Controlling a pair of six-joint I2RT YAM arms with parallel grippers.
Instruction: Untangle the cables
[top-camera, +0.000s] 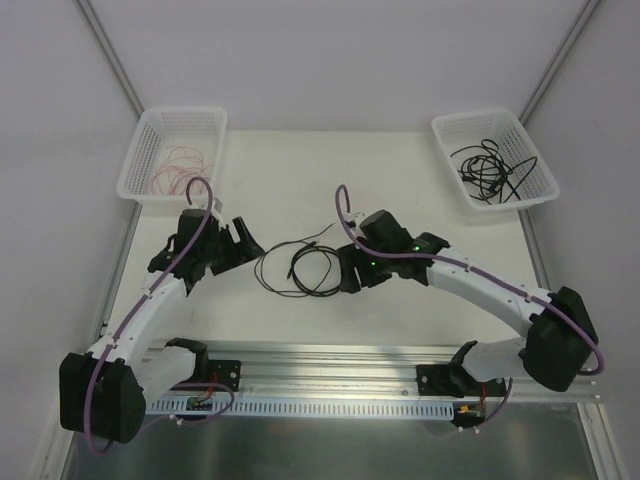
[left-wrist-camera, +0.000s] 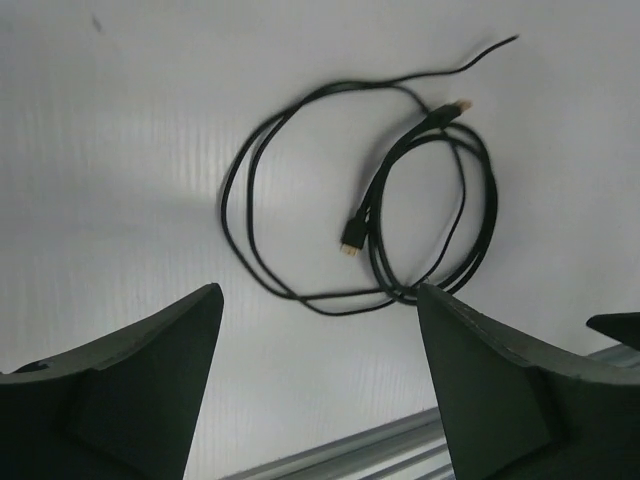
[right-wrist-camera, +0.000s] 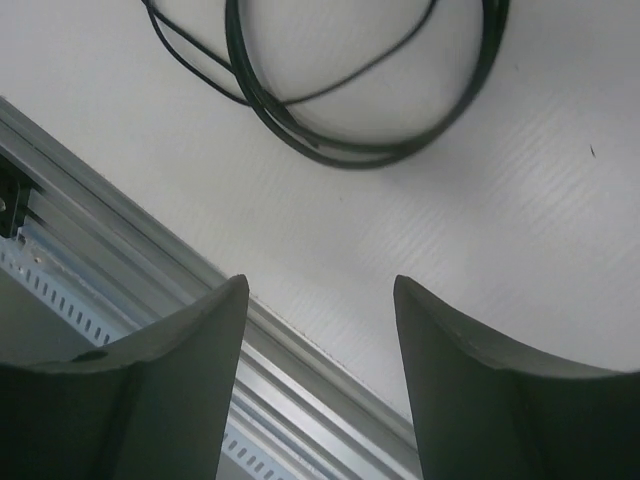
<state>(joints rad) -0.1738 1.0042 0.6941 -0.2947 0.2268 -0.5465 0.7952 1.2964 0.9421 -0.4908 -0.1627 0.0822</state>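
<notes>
Two black cables lie in loose loops on the table (top-camera: 400, 180), closer to the near edge than the far one. They stretch side to side, right between our two grippers. We have the left gripper (left-wrist-camera: 318, 295) and the right gripper (right-wrist-camera: 320, 290) both spread wide, holding nothing. The right one looks nearer.

White table (top-camera: 400, 200) under me, matte, with a ribbed metal rail (top-camera: 330, 365) along its near edge. Two black cables lie mid-table in a few overlapping loops, flat on the surface. A white left basket (top-camera: 215, 135) sits at one far corner and a right basket (top-camera: 478, 114) at the other, both well apart from the cables.
</notes>
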